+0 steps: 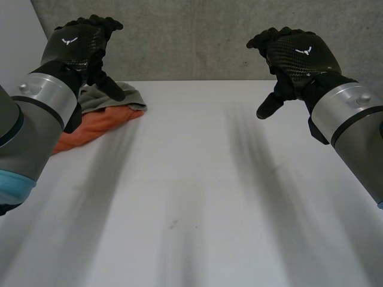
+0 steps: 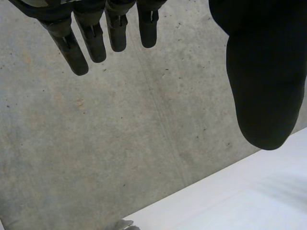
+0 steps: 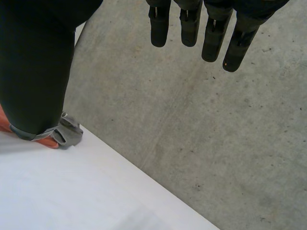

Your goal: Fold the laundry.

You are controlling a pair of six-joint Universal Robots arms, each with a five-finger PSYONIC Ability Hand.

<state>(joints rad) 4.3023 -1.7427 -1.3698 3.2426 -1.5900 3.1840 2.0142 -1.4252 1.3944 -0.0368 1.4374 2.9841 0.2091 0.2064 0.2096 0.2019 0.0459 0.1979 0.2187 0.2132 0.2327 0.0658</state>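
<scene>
Orange cloth (image 1: pixel 96 127) and grey cloth (image 1: pixel 130 99) lie heaped upper left of head view: likely soft, light, limp; pinch a free edge. Left hand (image 1: pixel 82 43) and right hand (image 1: pixel 294 55) hang slack-fingered, empty.

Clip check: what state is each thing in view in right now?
left hand: open, raised, holding nothing
right hand: open, raised, holding nothing
orange cloth: lying on the table, untouched by either hand
grey cloth: rumpled, lying on the orange cloth
</scene>
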